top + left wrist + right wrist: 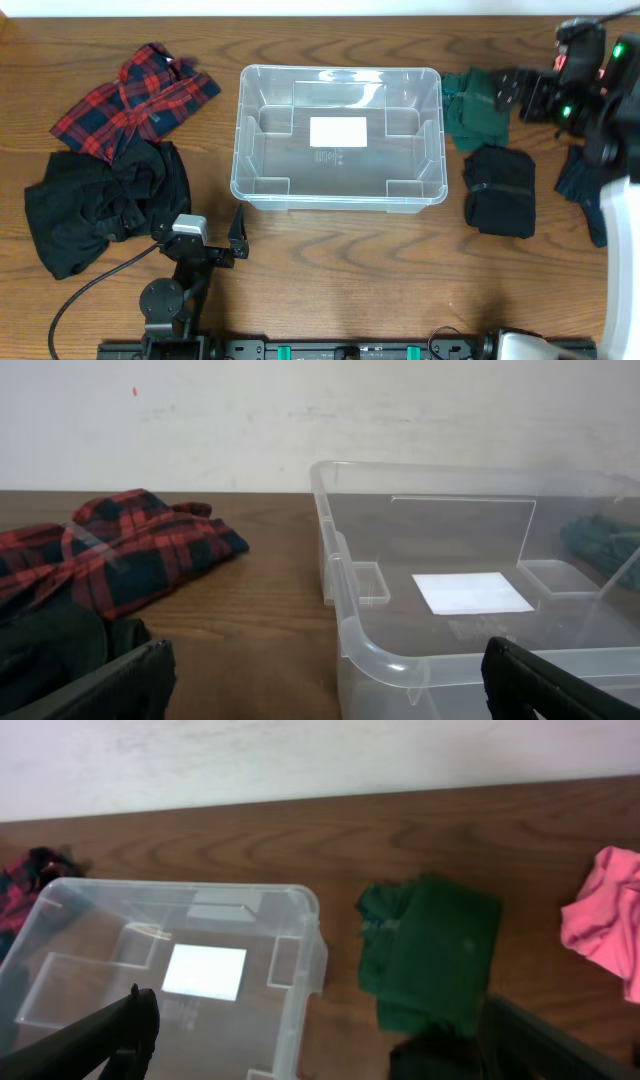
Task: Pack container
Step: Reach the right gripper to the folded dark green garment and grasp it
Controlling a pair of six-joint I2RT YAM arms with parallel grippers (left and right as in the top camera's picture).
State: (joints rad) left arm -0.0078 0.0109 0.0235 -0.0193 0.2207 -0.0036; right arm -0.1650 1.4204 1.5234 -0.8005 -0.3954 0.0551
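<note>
Right pincer [325, 1025] and left pincer [325, 670] both gape empty; right should pinch the folded green garment [430, 955] mid-stack, then clear the container [338, 203] rim.

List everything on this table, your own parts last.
container: one, clear, centre of table, nothing packed in it
label: one, white, on the container floor
plaid shirt: one, red and navy, far left of container
black heap: one, black, left, nearer than the plaid shirt
green cloth: one, dark green, far right of container
black fold: one, black, right, nearer than the green cloth
dark cloth: one, dark, right edge, partly under the arm
pink cloth: one, pink, right of green cloth
table: one, brown wood
left claw: one, black, open, near the container's near-left corner
right claw: one, black, open, far right
</note>
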